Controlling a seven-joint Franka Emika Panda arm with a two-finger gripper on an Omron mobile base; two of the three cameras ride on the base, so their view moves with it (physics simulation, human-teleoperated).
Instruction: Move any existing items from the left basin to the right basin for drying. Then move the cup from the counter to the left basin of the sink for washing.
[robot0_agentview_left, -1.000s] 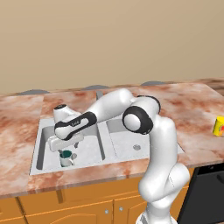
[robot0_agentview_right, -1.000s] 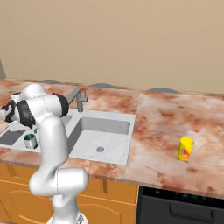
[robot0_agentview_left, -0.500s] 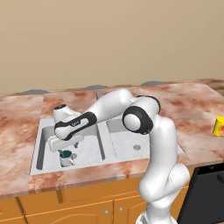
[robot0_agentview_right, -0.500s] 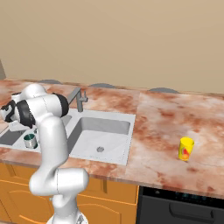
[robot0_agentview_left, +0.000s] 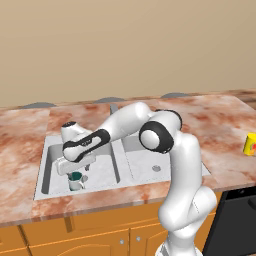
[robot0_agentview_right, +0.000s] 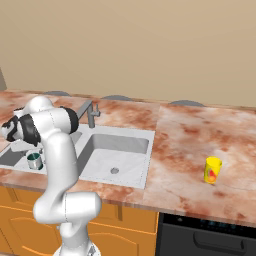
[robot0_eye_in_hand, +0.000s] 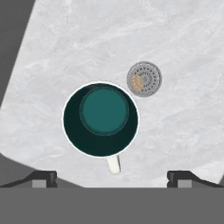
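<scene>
— Fingers (robot0_eye_in_hand: 111, 178), how do they stand?
— Spread as wide as they go, holding nothing; the two tips sit at the bottom of the hand view, one on each side, with the mug (robot0_eye_in_hand: 101, 119) straight beneath them

— Where is the mug exactly?
— Upright on the floor of the left basin (robot0_agentview_left: 102, 172), just beside the round drain (robot0_eye_in_hand: 144, 78), its small handle pointing toward the fingers and its teal inside facing up

— So which step is this?
— I'd judge the first: clearing the left basin. The next move calls for coming down around the mug, closing on it, then lifting it over the divider into the right basin (robot0_agentview_left: 142, 167)

— And further off?
— The yellow cup (robot0_agentview_right: 212, 170) stands on the countertop (robot0_agentview_right: 190, 145), well apart from the sink (robot0_agentview_right: 120, 150), not yet touched

— Do the views differ?
— The hand view gives the handle's direction and the drain; the base views give the right basin and the cup, and the right one shows the faucet (robot0_agentview_right: 90, 112)
</scene>
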